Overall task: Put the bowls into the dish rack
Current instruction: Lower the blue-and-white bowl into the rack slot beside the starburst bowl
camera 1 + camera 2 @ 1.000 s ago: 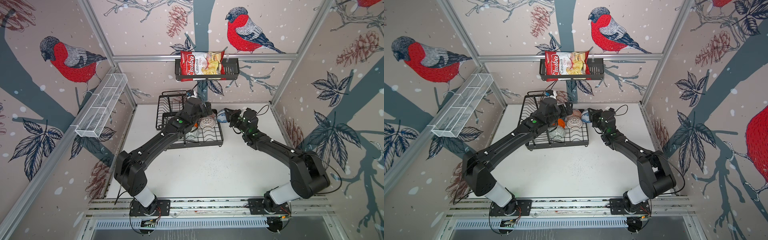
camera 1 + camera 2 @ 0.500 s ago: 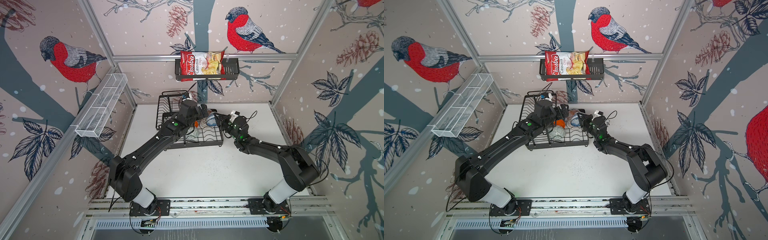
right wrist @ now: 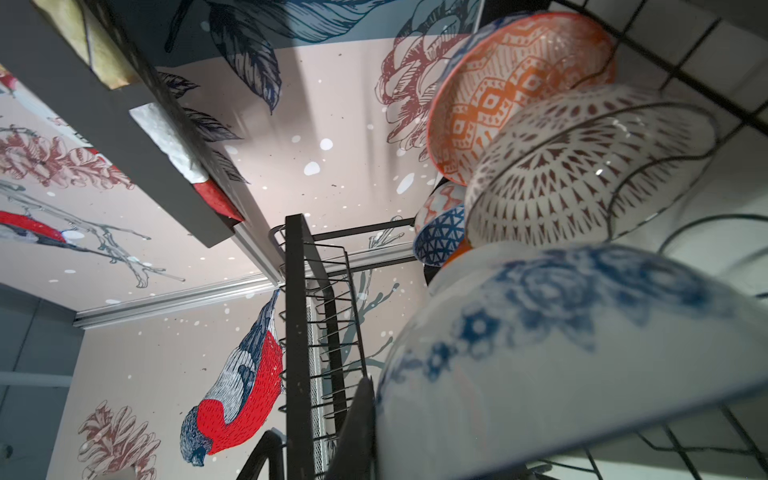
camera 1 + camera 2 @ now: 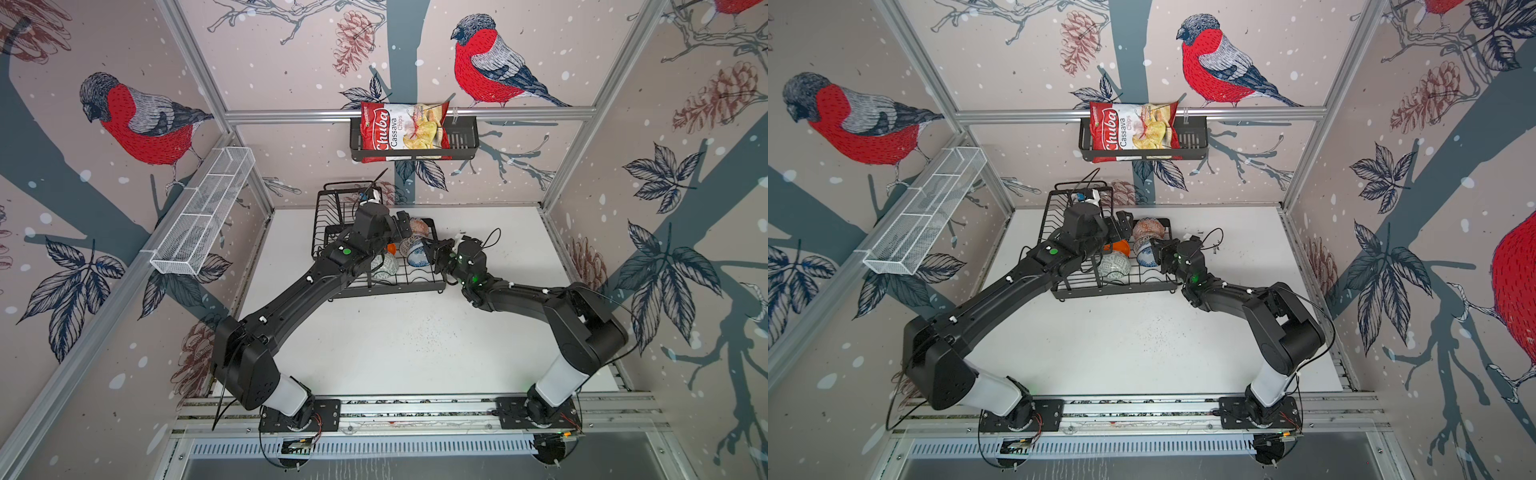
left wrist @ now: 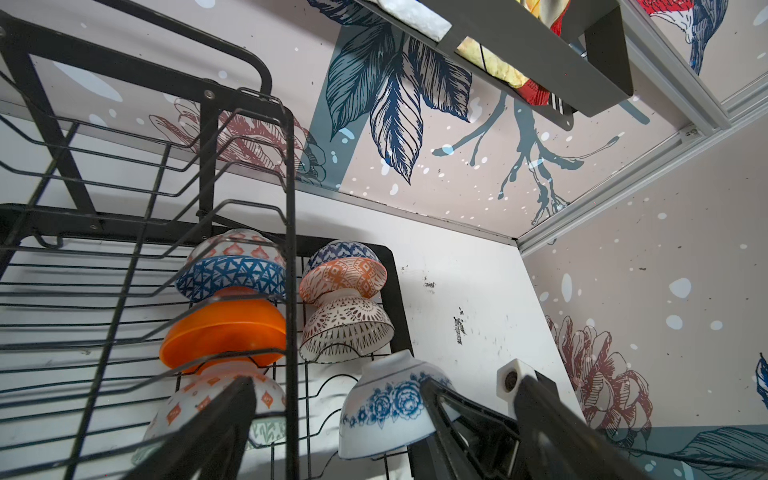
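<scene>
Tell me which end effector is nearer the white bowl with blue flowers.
Right. The right end effector grips the flowered bowl at its rim; the left end effector hangs open above the dish rack, apart.

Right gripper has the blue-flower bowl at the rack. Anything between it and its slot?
Nothing visible. The blue-flower bowl, pinched at the rim by the right gripper, sits over the dish rack on bare wires next to the lattice bowl; no bowl lies under it.

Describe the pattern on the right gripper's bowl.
The bowl is white with blue flowers; left wrist view.
</scene>
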